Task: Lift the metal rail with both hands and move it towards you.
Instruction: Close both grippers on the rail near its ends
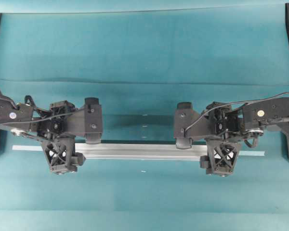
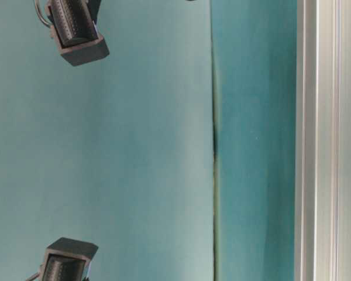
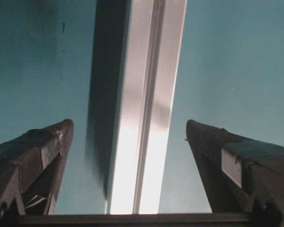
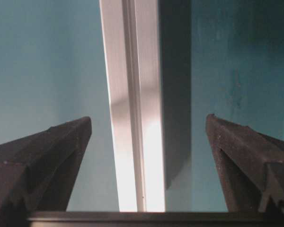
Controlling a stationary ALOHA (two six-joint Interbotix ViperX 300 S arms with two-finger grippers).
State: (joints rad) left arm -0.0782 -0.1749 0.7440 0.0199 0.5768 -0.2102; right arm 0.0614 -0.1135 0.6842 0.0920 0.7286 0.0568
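On teal worktop [image 1: 144,43], lower-centre of overhead view: metal rail [image 1: 139,150], 1 pc, long silver aluminium extrusion w/ lengthwise grooves. Lay flat, running left-right across most of worktop width; both ends hidden by the hands.

Left hand [image 1: 73,148]: black, lattice-patterned triangular fingers, boxy body w/ cables. Sat over rail's left portion, fingers spread wide, one each side of rail. Left wrist view: rail [image 3: 144,123] ran up the middle betw. the two fingertips [image 3: 47,142], clear teal gap on both sides; no contact seen.

Right hand [image 1: 204,150]: same type. Sat over rail's right portion, fingers likewise spread wide, straddling rail. Right wrist view: rail [image 4: 135,109] centred betw. fingertips [image 4: 61,142], gap either side; not touching.

Hands well apart along rail, approx. symmetric about its middle. Dark shadow lay beside rail in both wrist views.

Table-level view: rail [image 2: 319,140] seen as bright grooved band down right edge of frame; two black boxy parts of the arms at left, top [image 2: 76,29] and bottom [image 2: 64,260]. Seam [image 2: 214,140] in the teal covering ran parallel to rail.

Misc.: few small white marks [image 1: 144,126] on worktop betw. the arms.
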